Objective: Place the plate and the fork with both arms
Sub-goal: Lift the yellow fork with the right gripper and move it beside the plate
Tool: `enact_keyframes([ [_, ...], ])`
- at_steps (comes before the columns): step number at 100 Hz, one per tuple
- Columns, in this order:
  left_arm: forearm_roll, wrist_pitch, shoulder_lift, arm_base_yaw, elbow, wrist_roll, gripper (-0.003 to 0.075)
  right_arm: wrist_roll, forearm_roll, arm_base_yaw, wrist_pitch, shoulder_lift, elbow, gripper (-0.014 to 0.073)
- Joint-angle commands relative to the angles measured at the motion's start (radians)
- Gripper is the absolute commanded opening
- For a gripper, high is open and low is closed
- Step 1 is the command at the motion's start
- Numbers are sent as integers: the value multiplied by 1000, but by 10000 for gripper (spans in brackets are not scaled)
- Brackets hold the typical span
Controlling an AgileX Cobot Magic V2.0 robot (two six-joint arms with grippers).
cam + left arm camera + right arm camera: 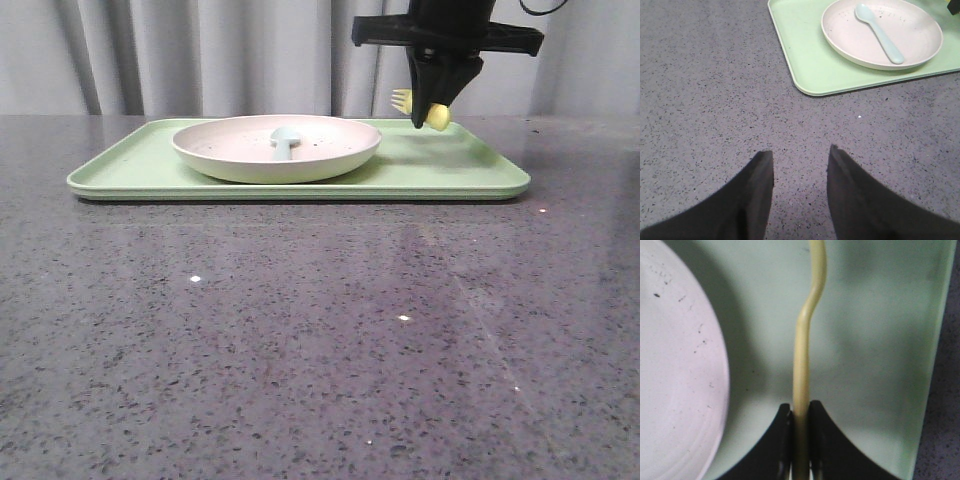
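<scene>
The speckled pale pink plate sits on the left half of the light green tray. It also shows in the left wrist view and the right wrist view. My right gripper is shut on the yellow fork and holds it in the air above the tray's right part, to the right of the plate. In the right wrist view the fork runs edge-on out of the gripper. My left gripper is open and empty over bare table, short of the tray's near left corner.
A pale blue-green spoon lies in the plate; it also shows in the left wrist view. The tray stands on a grey speckled tabletop. Grey curtains hang behind the table.
</scene>
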Motion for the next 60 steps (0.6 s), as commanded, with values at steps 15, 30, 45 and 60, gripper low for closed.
enact_keyframes([
  [15,-11,-64,2,-7,-28,-10,260,-10,-118,-6,92,-68,-22,-48],
  [30,-13,-66,2,-7,-28,-10,260,-10,-125,-6,92,-68,-22,-46],
  [45,-13,-66,2,-7,-28,-10,260,-10,-125,-6,94,-57,-22,-46],
  [60,-13,-66,2,-7,-28,-10,260,-10,-115,-6,95,-43,-22,-46],
])
